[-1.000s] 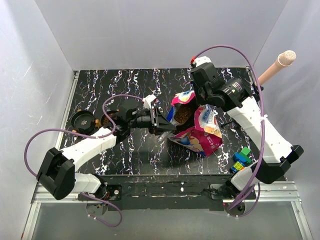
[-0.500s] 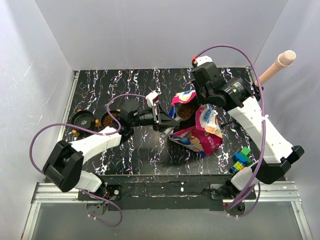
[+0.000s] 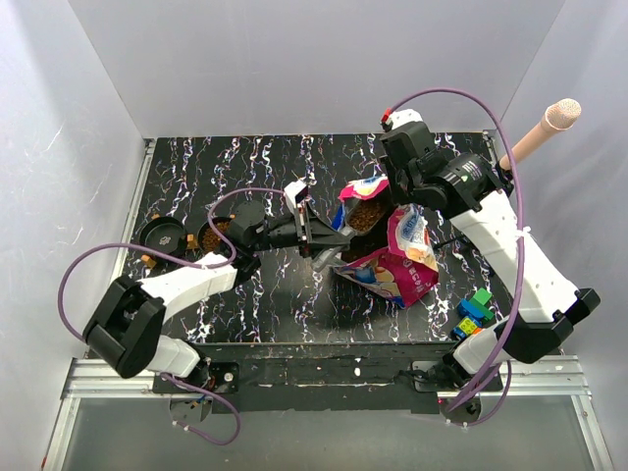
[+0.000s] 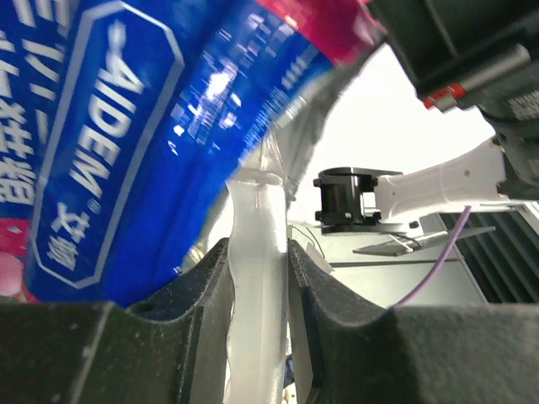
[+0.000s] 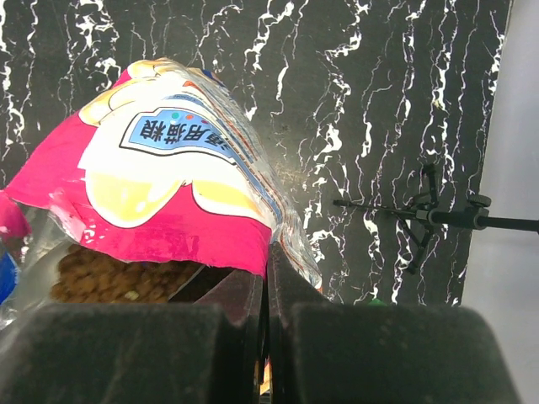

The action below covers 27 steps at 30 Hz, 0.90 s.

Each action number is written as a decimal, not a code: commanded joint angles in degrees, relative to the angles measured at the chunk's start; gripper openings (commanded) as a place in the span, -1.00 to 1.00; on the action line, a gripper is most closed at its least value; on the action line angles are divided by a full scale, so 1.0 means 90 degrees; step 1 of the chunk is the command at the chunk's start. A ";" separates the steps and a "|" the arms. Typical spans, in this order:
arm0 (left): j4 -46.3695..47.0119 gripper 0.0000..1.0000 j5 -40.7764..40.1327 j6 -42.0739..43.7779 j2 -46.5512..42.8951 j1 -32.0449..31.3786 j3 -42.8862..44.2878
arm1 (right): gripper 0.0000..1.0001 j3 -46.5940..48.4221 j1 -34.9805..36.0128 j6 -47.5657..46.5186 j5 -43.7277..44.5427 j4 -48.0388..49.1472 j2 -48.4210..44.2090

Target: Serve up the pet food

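Note:
The glossy magenta-and-blue pet food bag (image 3: 392, 267) lies mid-table with its mouth held open and raised. Brown kibble (image 3: 365, 215) shows inside the mouth, and also in the right wrist view (image 5: 109, 279). My left gripper (image 3: 323, 237) is shut on the handle of a translucent scoop, next to the bag's blue panel (image 4: 126, 126). My right gripper (image 3: 394, 199) is shut on the magenta rim of the bag (image 5: 168, 168) at the far side of the mouth. Two black bowls stand at the left: one (image 3: 162, 235) looks empty, the other (image 3: 213, 234) holds some kibble.
Colourful toy blocks (image 3: 472, 313) sit at the table's right front. A pink microphone (image 3: 541, 130) leans in at the back right. A small black tripod (image 5: 431, 215) stands right of the bag. A few loose pellets (image 3: 149, 260) lie by the bowls. White walls enclose the table.
The left gripper has edged up at the bag's left side. The right gripper has held the bag's rim nearly still.

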 commanded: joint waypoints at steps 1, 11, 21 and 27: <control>0.0167 -1.00 0.0122 -0.0025 -0.0695 0.0209 -0.0078 | -0.97 0.0560 -0.0111 -0.0008 0.1025 0.1508 -0.0785; -0.0993 -1.00 0.0484 0.0247 -0.1437 0.0209 0.0117 | -0.97 0.0921 -0.0131 0.0167 0.0831 0.1381 -0.0502; -0.1843 -1.00 0.0728 0.0501 -0.1935 0.0209 0.0204 | -0.97 0.1283 -0.0218 0.0597 0.0684 0.0991 -0.0170; -0.1922 -1.00 0.0543 0.0355 -0.2287 0.0209 0.0224 | -0.97 0.1264 -0.0316 0.0812 0.0596 0.0707 -0.0042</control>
